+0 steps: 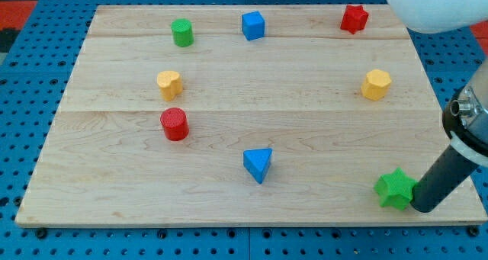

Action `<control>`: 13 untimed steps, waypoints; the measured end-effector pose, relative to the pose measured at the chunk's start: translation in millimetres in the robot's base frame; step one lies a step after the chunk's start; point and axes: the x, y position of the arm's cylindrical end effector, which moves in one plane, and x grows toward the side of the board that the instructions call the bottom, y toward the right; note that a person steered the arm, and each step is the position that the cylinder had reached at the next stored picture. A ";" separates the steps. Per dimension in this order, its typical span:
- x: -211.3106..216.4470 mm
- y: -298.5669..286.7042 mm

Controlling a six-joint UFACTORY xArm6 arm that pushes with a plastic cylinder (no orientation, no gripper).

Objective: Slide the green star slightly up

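Note:
The green star (395,188) lies near the bottom right corner of the wooden board (252,115). My tip (420,208) rests on the board just to the star's right and slightly below it, touching or almost touching its right side. The dark rod rises from the tip toward the view's right edge.
A green cylinder (181,33), a blue cube (253,25) and a red star (354,19) stand along the top. A yellow block (168,85), a red cylinder (174,124), a blue triangle (258,165) and a yellow hexagon (375,85) lie further in. A blue pegboard surrounds the board.

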 end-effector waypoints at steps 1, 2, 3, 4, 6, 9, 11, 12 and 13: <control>0.2 0.0; 13.6 0.0; 16.3 0.0; 16.3 -2.0; 9.9 -5.9; -20.9 -28.0; -19.8 -29.9; -6.8 -33.2; -4.8 -33.2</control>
